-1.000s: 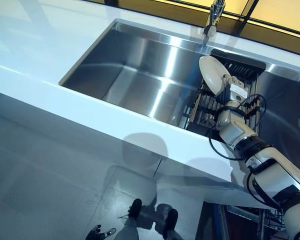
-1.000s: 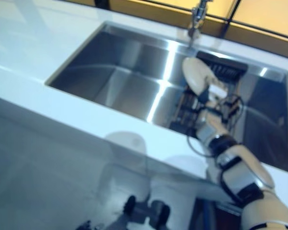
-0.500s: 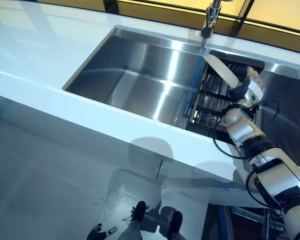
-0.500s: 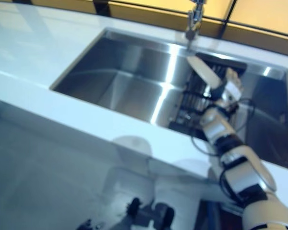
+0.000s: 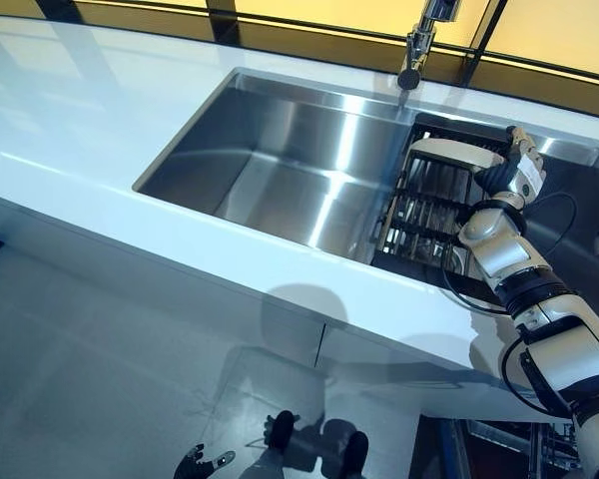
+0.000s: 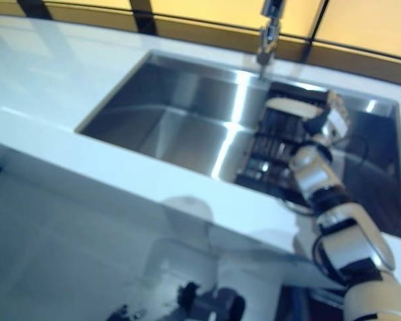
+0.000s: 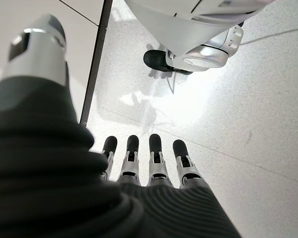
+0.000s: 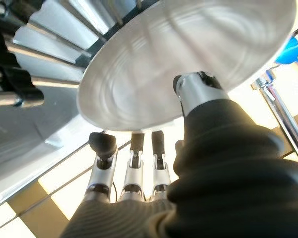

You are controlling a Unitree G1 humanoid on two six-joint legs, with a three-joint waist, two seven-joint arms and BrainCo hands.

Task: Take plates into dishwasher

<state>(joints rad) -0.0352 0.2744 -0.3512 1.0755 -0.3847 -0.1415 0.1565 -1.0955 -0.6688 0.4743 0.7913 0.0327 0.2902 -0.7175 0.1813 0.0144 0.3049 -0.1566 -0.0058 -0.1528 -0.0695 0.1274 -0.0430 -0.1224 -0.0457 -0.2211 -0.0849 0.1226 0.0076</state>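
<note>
My left hand [image 7: 139, 163] hangs low over the pale floor [image 7: 248, 124], well apart from the work, its fingers straight and relaxed and holding nothing. Ahead and to the left of my right hand lies the stainless sink [image 5: 280, 170], its main basin bare; the faucet [image 5: 417, 45] stands at the far rim, just beyond and left of the hand. Directly under the hand, at the sink's right end, sits the black dish rack [image 5: 429, 215], whose slots hold no other dishes that I can make out. My right hand [image 5: 514, 178] pinches the white plate [image 5: 457, 153], thumb pressed on one face and fingers reaching behind the rim, the plate held nearly upright above the rack's tines. To do this step well, I judge the plate should be lowered upright into the rack's slots, the pinch kept firm until it stands between the tines.
</note>
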